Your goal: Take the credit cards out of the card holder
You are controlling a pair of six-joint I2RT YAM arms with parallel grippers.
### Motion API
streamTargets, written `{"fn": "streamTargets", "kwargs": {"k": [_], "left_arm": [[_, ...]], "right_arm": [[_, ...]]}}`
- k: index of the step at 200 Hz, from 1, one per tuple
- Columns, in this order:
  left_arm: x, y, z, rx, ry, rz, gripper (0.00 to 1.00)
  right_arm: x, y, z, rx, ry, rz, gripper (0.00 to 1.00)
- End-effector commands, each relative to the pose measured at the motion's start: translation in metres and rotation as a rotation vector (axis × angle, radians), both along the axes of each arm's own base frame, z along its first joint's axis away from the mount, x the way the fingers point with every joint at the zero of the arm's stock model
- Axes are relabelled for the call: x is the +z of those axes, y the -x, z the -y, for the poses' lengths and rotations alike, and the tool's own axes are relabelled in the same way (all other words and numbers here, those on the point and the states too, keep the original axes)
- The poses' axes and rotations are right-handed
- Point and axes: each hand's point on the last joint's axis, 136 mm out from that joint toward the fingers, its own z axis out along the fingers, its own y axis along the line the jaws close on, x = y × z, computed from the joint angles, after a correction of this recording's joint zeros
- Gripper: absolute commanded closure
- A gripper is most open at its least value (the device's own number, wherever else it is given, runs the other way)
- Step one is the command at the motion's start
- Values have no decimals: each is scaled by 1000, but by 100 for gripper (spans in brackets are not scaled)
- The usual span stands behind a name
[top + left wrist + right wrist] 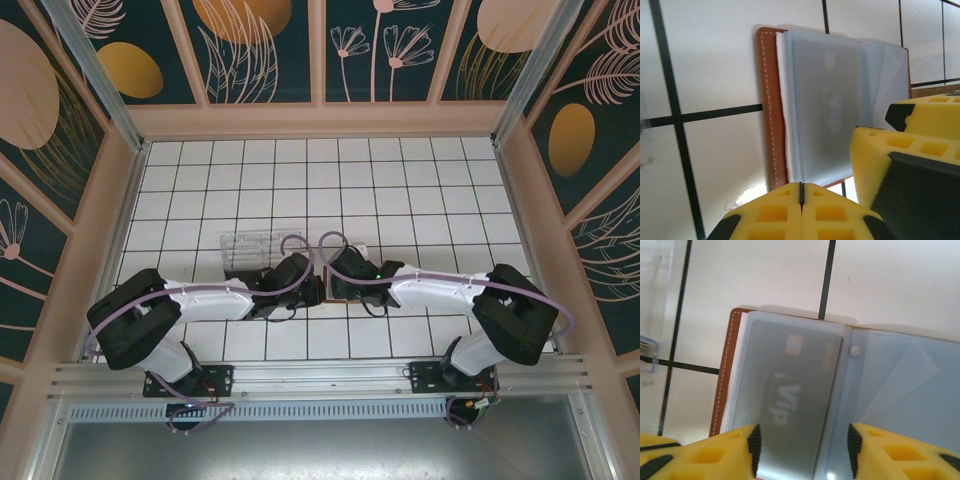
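The card holder (722,385) lies open on the desk (890,280). The left gripper (801,200) has its jaws together at its edge. The right gripper (802,445) has its jaws apart around the card (795,385). The card seems tucked under a clear page (744,365), which may lift too.

— Anything legible?
— One word; "VIP" in pale letters on the grey card (790,385); it shows blurred through a frosted sleeve (810,450) of the card holder (722,385).
— And from the left wrist?
— The same "VIP", sideways; fainter.
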Motion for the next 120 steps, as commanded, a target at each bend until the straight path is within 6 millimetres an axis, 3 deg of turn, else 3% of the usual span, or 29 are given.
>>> {"fn": "streamTargets", "kwargs": {"k": [1, 30, 55, 84, 120], "left_arm": [[19, -7, 20, -3, 85, 26, 100], [23, -13, 26, 18, 118, 30, 100], [15, -17, 28, 22, 106, 11, 100], [4, -21, 22, 48, 55, -12, 100], [-6, -23, 13, 73, -13, -24, 100]], "right_arm": [[8, 0, 14, -37, -12, 19, 56], [4, -1, 32, -82, -30, 3, 81], [-4, 0, 51, -127, -28, -13, 99], [-12, 0, 66, -165, -24, -25, 100], [-20, 2, 71, -171, -6, -39, 100]]}}
